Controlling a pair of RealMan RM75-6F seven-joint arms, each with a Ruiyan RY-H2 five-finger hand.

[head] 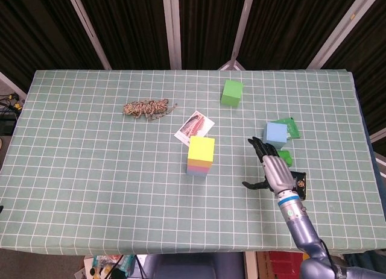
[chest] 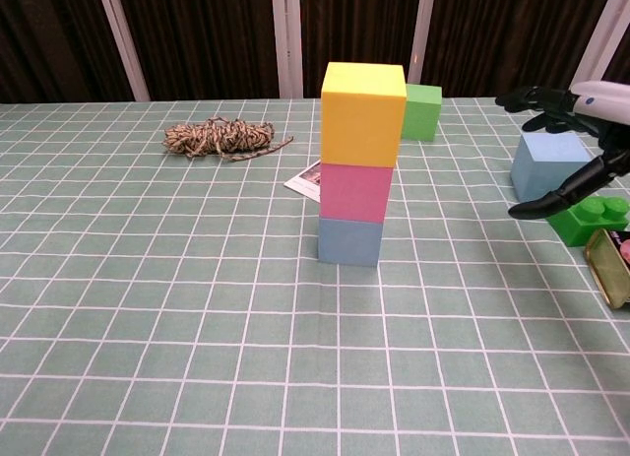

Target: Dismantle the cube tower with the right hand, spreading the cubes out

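Observation:
The cube tower stands near the table's middle: a yellow cube [chest: 363, 113] on a pink cube [chest: 355, 193] on a blue cube [chest: 349, 241]. From above only the yellow top [head: 201, 150] shows fully. My right hand [head: 271, 169] hovers to the right of the tower, apart from it, fingers spread and holding nothing; in the chest view the right hand [chest: 571, 141] shows at the right edge. A green cube [head: 232, 93] and a light blue cube [head: 276, 133] stand separately on the cloth. The left hand is out of sight.
A bundle of twine [head: 148, 108] lies at the back left, a photo card [head: 195, 126] just behind the tower. A green toy brick [chest: 589, 219] and a small tin [chest: 611, 266] sit at the right, with a green sheet [head: 288, 128] behind the light blue cube.

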